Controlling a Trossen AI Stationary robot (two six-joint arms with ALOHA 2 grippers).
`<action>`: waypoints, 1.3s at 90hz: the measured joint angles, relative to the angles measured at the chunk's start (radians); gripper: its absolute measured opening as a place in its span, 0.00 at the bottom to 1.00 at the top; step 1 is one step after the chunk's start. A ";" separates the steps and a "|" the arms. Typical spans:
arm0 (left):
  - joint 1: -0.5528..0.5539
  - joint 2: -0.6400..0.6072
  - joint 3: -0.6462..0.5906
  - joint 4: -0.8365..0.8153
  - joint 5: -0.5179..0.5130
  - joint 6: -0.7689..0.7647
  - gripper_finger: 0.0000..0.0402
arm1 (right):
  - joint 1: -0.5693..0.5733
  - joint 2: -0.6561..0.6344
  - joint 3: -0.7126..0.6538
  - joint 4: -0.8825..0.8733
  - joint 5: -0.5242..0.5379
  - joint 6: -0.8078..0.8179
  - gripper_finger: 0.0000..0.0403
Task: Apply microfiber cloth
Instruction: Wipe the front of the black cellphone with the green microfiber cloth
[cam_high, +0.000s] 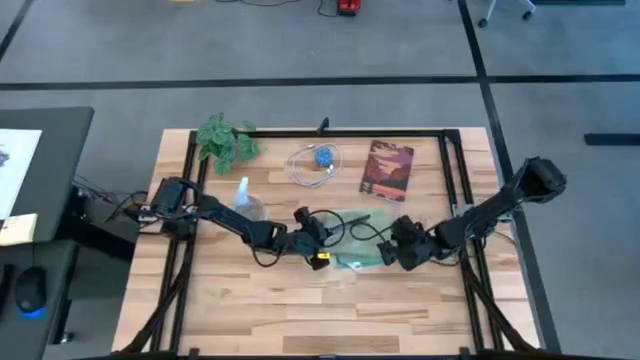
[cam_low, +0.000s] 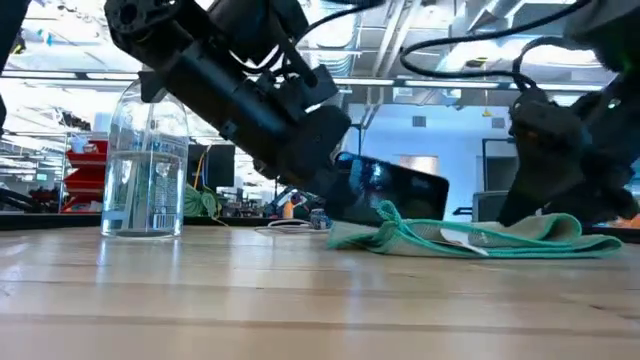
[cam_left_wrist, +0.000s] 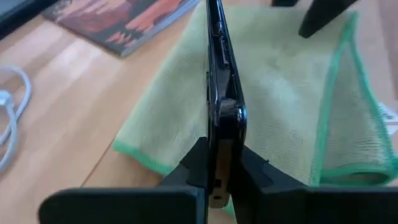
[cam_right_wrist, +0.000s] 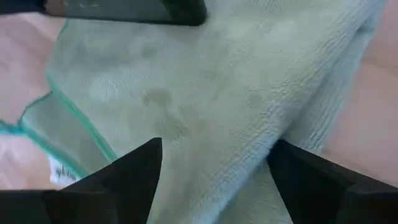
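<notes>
The pale mint-green microfiber cloth (cam_high: 360, 250) lies rumpled on the table's middle, with one side folded over (cam_left_wrist: 354, 124). A black phone (cam_left_wrist: 221, 74) stands on its long edge above the cloth, and my left gripper (cam_left_wrist: 221, 168) is shut on it. My right gripper (cam_right_wrist: 216, 146) is open just over the right part of the cloth (cam_right_wrist: 205, 93), fingers spread wide. In the low view the phone (cam_low: 400, 190) slants over the cloth (cam_low: 480, 238). My left gripper pinches the phone's near end (cam_left_wrist: 219, 149) between its two fingers (cam_left_wrist: 252, 174), one on each flat face. The fingers come roughly level from the table's left and lie along the phone. The phone stands on edge, tilted, over the cloth. My right gripper is close above the cloth; I cannot tell whether it touches.
A clear water bottle (cam_high: 245, 200) stands left of the cloth beside my left arm. At the far side are a leafy plant (cam_high: 225, 140), a coiled white cable (cam_high: 315, 163) and a reddish book (cam_high: 387, 170). Bare wood lies toward the near edge.
</notes>
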 joint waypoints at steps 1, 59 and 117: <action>0.000 0.000 0.000 -0.002 0.000 -0.003 0.03 | 0.002 0.008 0.001 0.011 0.003 0.001 0.65; -0.027 0.000 -0.016 0.108 0.167 -0.225 0.03 | 0.205 0.096 0.253 0.095 0.400 -0.457 0.01; -0.035 0.000 -0.060 0.106 0.248 -0.316 0.03 | 0.050 0.498 0.431 0.476 0.482 -1.066 0.00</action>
